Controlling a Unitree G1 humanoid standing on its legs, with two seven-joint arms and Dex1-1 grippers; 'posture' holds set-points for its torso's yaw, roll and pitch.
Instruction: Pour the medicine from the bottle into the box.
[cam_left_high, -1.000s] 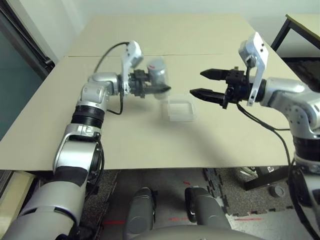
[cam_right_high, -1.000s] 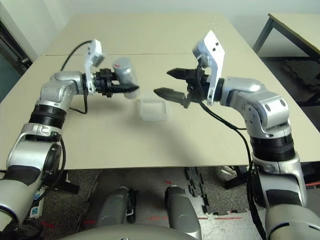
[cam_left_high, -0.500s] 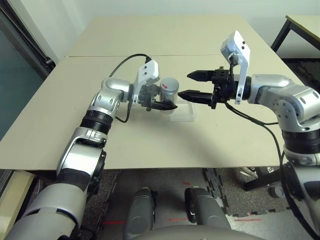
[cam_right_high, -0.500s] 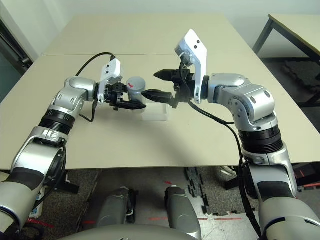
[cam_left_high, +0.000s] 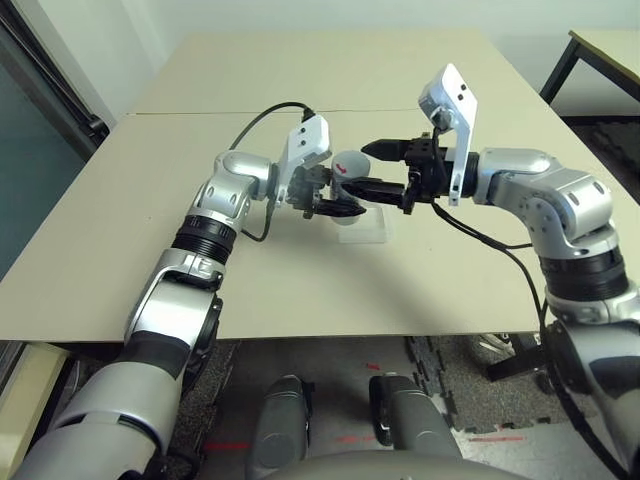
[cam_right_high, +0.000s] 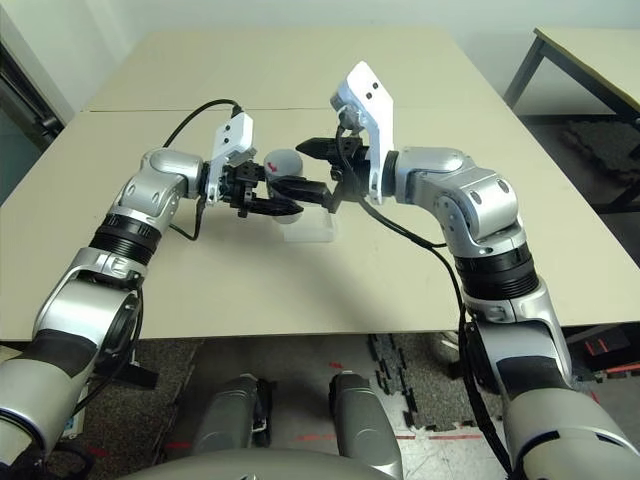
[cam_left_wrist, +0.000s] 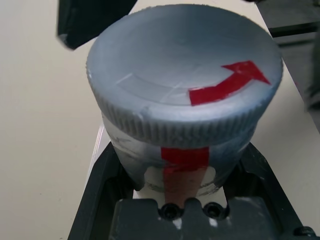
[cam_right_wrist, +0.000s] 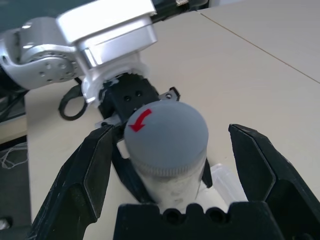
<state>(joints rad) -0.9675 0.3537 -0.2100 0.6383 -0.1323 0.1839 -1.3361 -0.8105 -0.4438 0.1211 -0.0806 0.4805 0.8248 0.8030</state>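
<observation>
My left fingers (cam_left_high: 335, 205) clench the bottle (cam_left_high: 347, 172) just above the box (cam_left_high: 368, 226); my right fingers (cam_right_wrist: 167, 172) spread open around its cap (cam_right_wrist: 167, 132).

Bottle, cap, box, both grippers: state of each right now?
bottle: held off the table by the left gripper, above the box's left edge.
cap: on the bottle, red arrow on top.
box: on the table, open-topped; contents cannot be told.
left gripper: shut on the bottle's body.
right gripper: open, fingers either side of the cap, not touching.
</observation>
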